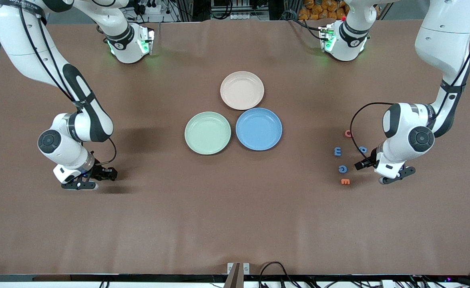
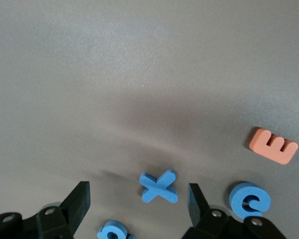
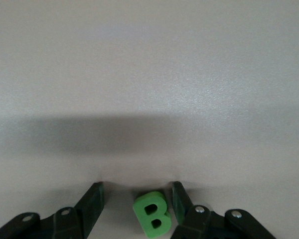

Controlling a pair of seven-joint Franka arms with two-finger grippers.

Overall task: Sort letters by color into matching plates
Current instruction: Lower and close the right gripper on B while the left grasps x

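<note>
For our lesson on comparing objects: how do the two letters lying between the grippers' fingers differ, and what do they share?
The X between the left gripper fingers is blue; the B between the right gripper fingers is green. The X lies among other letters, such as an orange E; the B has none in view beside it. Both are chunky letters lying flat on the table, ungripped.

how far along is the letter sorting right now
Done: nothing yet; the green plate and blue plate hold no letters. In hand: the right pincer is low at the table with open fingers around a green B, one finger close against it; the left pincer is open around a blue X. Left: lifting both, plus the other blue letters, such as the one at.
</note>
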